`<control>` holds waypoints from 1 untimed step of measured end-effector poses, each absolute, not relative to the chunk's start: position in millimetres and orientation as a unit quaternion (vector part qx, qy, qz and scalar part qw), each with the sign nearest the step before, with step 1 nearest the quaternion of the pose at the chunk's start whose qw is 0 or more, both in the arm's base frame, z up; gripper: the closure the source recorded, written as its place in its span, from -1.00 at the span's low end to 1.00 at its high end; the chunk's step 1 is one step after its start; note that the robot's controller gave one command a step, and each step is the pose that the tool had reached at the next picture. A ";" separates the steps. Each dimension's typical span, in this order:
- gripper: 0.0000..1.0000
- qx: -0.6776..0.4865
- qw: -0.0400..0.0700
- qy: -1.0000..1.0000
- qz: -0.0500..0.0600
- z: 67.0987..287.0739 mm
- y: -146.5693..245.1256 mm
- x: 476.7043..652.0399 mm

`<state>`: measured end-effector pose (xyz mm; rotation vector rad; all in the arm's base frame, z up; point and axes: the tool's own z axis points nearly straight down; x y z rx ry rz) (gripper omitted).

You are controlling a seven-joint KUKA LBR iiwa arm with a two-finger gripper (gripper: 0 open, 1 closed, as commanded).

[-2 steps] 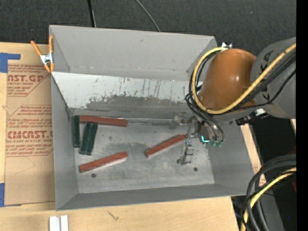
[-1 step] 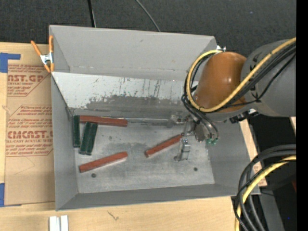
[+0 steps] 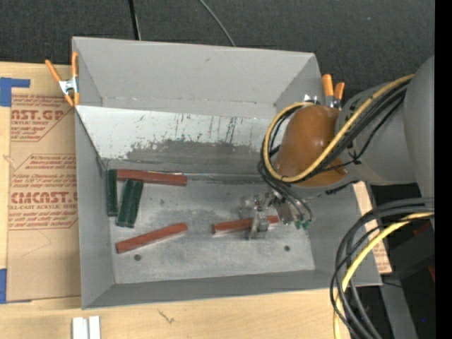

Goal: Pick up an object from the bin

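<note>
My gripper (image 3: 257, 222) is low over the bin floor at the right of the middle, its fingers down on either side of a short red-brown bar (image 3: 233, 227) that lies flat, pointing left. The bar's right end runs between the fingers. A longer red-brown bar (image 3: 151, 237) lies slanted on the floor to the left of it.
Another red-brown bar (image 3: 151, 178) lies along the foot of the back wall at the left. Two dark green bars (image 3: 130, 202) (image 3: 111, 192) lie side by side near the left wall. The arm with its orange cover and cables hangs over the bin's right side.
</note>
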<state>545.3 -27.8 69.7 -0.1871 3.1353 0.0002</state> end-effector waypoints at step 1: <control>1.00 -0.060 0.000 0.998 0.000 69.7 -27.8 545.3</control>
